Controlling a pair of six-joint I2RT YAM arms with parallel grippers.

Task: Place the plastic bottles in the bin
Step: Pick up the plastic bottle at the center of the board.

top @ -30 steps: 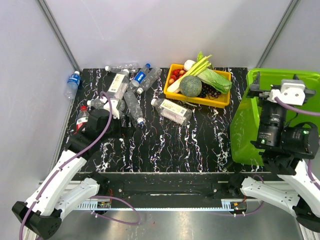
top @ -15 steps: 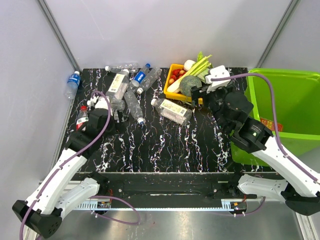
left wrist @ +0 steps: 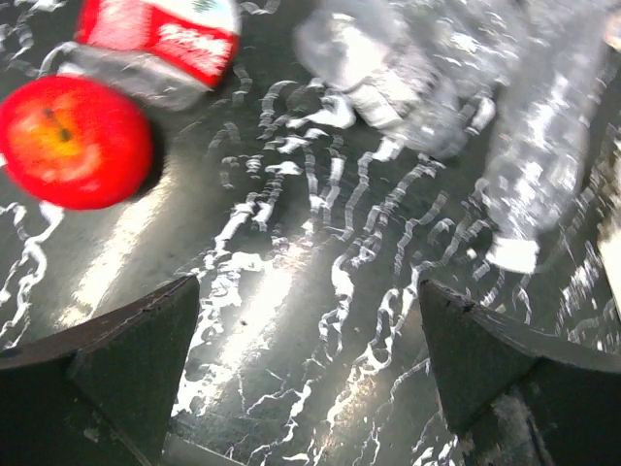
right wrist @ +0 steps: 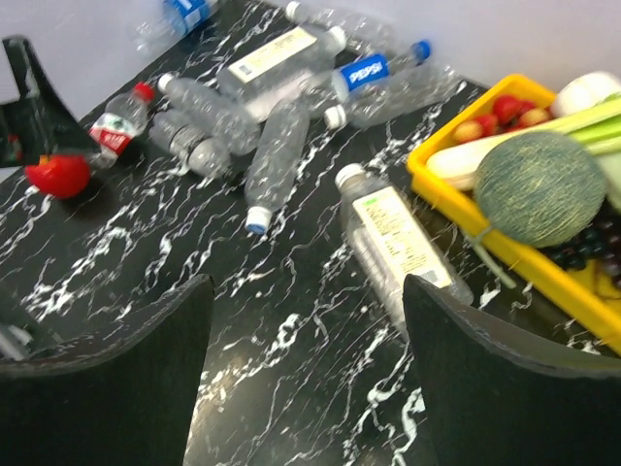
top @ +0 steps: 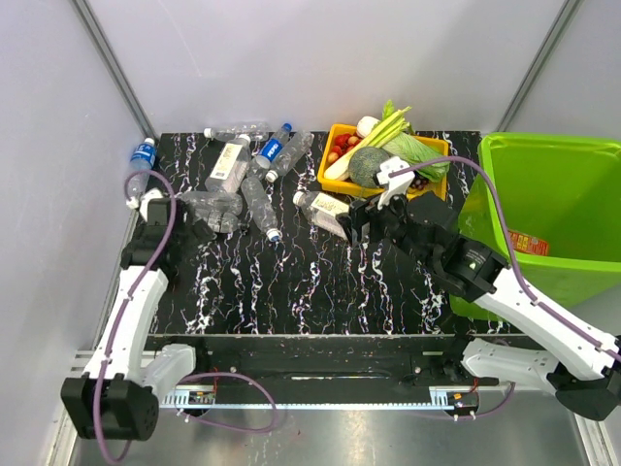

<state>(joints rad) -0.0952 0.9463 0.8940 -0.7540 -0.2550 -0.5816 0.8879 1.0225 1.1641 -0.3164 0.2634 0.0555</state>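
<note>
Compared with a second ago, the right arm is no longer hanging over the bin. It is reaching out over the desk, while the left arm is sitting further toward the left edge. We are seeing the right gripper with its fingers spread and nothing between them, just short of a clear ribbed bottle wearing a white printed label and white cap. The left gripper is also standing wide apart and empty, facing a glossy red apple and a small red-labelled bottle. Beyond, crumpled clear bottles are lying in a loose pile on the black, white-veined surface, with a Pepsi bottle showing a blue label. The lime-green translucent bin is standing off the desk's right side, near a yellow tray holding a netted melon.
</note>
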